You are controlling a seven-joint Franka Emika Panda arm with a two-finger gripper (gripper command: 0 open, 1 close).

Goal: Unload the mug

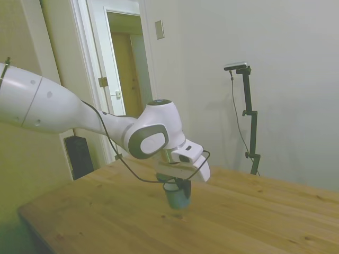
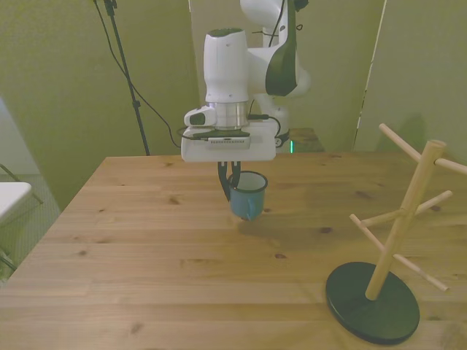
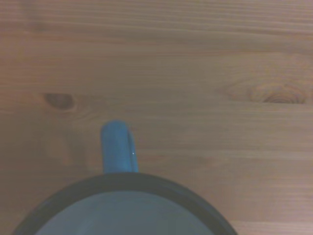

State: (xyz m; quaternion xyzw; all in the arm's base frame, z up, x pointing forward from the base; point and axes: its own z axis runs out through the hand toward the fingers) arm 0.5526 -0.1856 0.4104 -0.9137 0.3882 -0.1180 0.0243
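while the white robot gripper [image 2: 233, 179] pinches the rim of the small teal-blue enamel mug [image 2: 247, 195] just above the wooden table [image 2: 146, 248], setting down looks next, then letting go.

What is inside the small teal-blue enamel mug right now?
The small teal-blue enamel mug shows a pale inside wall, and one finger of the gripper appears to reach in over its rim. The bottom is hidden.

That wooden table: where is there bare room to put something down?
Most of the table is bare: the whole stretch on the front view's left of the mug, and the strip between mug and peg stand. It is crowded only under the gripper and at the peg stand.
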